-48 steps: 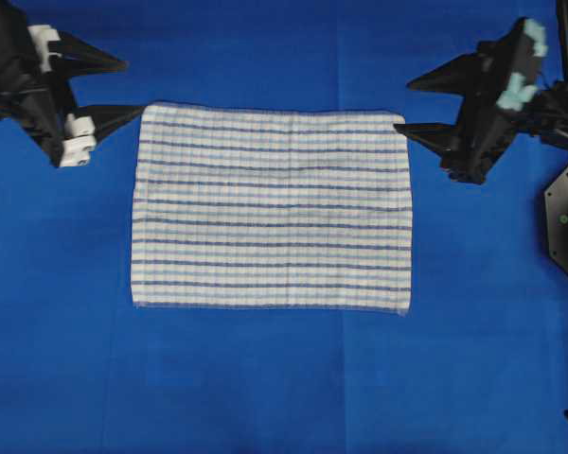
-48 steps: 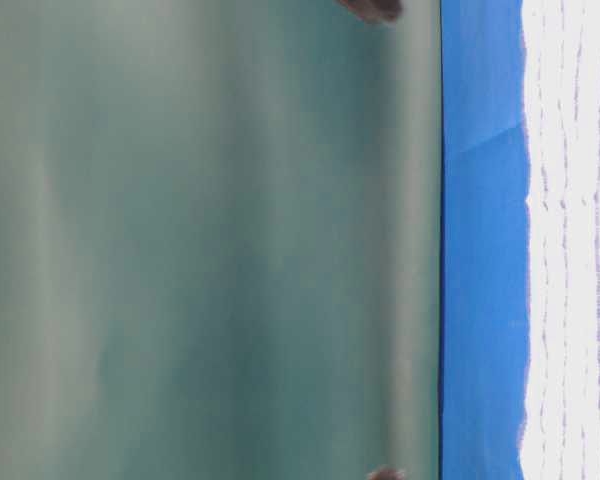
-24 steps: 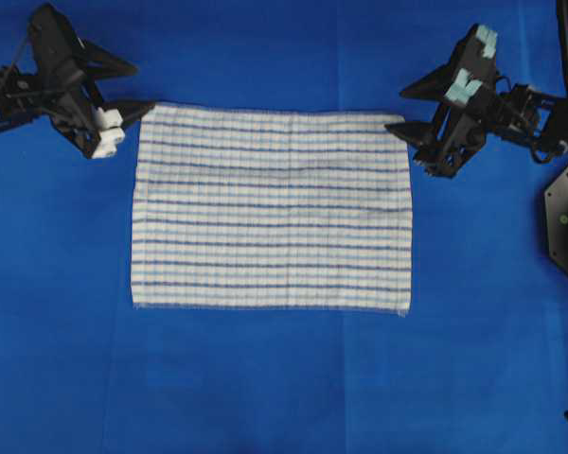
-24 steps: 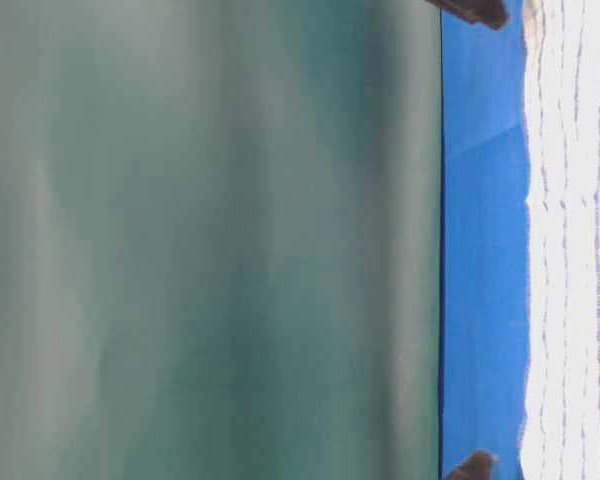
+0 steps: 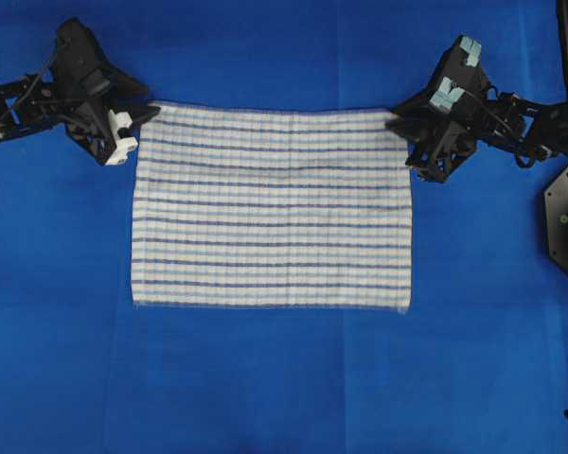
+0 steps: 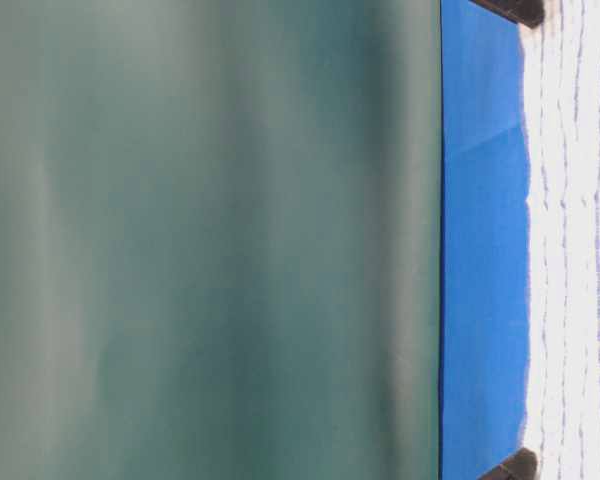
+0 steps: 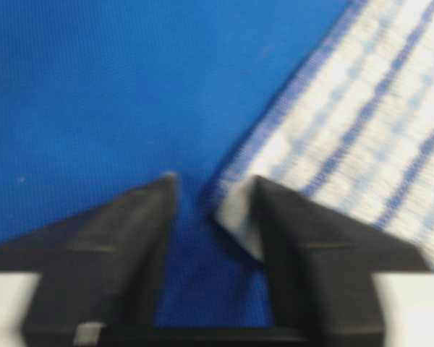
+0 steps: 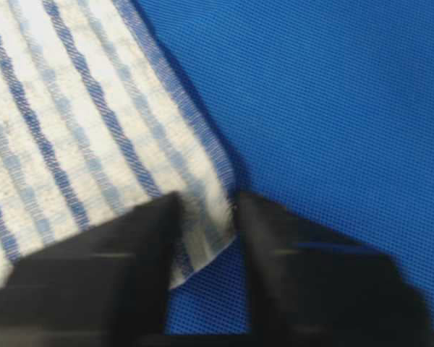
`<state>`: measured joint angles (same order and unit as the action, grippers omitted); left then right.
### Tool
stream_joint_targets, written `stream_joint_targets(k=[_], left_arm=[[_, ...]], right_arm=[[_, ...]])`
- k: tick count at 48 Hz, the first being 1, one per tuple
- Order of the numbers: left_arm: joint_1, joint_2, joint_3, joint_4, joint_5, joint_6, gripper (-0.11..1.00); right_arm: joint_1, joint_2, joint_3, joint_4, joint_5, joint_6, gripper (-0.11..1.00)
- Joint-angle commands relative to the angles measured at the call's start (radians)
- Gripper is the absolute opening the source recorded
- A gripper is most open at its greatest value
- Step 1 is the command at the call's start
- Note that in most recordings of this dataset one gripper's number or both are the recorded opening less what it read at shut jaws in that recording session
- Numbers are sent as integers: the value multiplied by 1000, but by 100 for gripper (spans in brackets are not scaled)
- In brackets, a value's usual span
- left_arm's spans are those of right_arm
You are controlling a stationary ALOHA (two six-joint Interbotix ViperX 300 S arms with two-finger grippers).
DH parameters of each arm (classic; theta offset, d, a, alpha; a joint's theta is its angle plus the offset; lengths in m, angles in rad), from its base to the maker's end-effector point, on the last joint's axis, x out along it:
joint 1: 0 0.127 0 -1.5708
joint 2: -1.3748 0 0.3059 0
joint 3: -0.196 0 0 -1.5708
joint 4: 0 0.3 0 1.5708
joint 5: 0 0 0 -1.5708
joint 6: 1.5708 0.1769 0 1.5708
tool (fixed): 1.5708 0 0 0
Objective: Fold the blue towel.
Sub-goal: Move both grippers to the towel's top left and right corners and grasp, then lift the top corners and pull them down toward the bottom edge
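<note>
under blurred fingers [image 8: 130, 275], towel corner [image 8: 202, 217]

A plain blue sheet [image 5: 265, 378] covered the surface. The blue-striped white towel [image 5: 273, 208] lay flat and unfolded on it, centre of the frame.

Counted: one white towel [image 5: 272, 208], blue-striped, lying flat on one solid blue sheet [image 5: 265, 378]. Two grippers, one per top corner of the towel: left gripper [image 5: 142, 112] at the top-left corner, right gripper [image 5: 399, 123] at the top-right. Four black fingers total, two each.
</note>
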<state>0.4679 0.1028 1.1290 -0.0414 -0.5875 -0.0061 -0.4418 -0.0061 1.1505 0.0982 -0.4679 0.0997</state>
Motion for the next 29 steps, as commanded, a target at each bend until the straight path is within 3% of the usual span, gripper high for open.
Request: stream_joint_targets(k=[1, 6, 17, 29], left_arm=[[-21, -6, -5, -2, -3, 3, 24], [-41, -6, -6, -2, -3, 6, 5], [-58, -26, -14, -2, 0, 11, 5], [-64, -150, -11, -2, 97, 14, 5]], right_arm=[[5, -8, -12, 2, -8, -2, 19], [11, -8, -14, 0, -8, -3, 3], [11, -21, -15, 0, 2, -2, 3], [11, -110, -9, 0, 48, -5, 3]])
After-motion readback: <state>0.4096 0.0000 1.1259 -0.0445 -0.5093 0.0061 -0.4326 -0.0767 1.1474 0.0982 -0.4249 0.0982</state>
